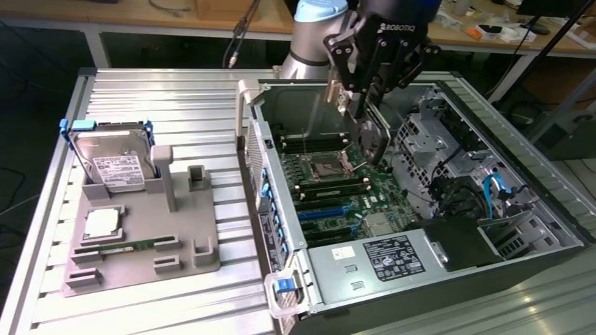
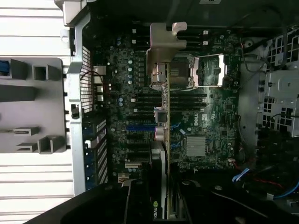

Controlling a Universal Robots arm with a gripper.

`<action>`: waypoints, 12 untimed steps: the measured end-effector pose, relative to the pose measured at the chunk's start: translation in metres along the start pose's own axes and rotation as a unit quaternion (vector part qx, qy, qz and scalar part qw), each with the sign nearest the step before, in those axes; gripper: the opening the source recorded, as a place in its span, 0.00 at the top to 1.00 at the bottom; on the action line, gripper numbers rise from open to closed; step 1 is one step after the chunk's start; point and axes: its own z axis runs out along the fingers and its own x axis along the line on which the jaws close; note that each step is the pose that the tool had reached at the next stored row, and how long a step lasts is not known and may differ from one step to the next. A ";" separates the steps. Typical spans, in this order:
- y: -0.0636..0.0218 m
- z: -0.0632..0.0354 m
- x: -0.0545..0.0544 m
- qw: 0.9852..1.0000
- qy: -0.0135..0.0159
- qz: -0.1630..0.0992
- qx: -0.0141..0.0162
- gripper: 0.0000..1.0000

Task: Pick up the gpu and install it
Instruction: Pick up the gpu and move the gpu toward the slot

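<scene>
The gpu (image 1: 370, 139) hangs on edge inside the open computer case (image 1: 279, 209), above the motherboard (image 1: 326, 188) near the processor socket. It is a dark card with a silver bracket (image 1: 333, 94) at one end. My gripper (image 1: 370, 105) is shut on its top edge. In the wrist view the gpu (image 2: 161, 140) is seen edge-on, running from my gripper (image 2: 161, 198) out to the bracket (image 2: 162, 44), over the blue expansion slots (image 2: 140, 127). How far the card stands off the board I cannot tell.
A grey fixture (image 1: 186, 230) on the exterior view's left carries a hard drive (image 1: 112, 164) in a blue-handled frame, a processor (image 1: 100, 222) and a green memory stick (image 1: 125, 246). The case holds drive cages (image 1: 437, 146), cables (image 1: 493, 192) and a power supply (image 1: 391, 255).
</scene>
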 end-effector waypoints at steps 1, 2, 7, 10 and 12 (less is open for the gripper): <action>0.0001 0.0004 -0.004 1.000 0.000 0.000 0.000 0.73; 0.0005 0.0008 -0.009 1.000 0.000 0.000 0.000 0.73; 0.0076 0.0017 -0.029 1.000 0.000 0.000 0.000 0.73; 0.0154 0.0021 -0.036 1.000 0.000 0.000 0.000 0.73; 0.0211 0.0024 -0.039 1.000 0.000 0.000 0.000 0.73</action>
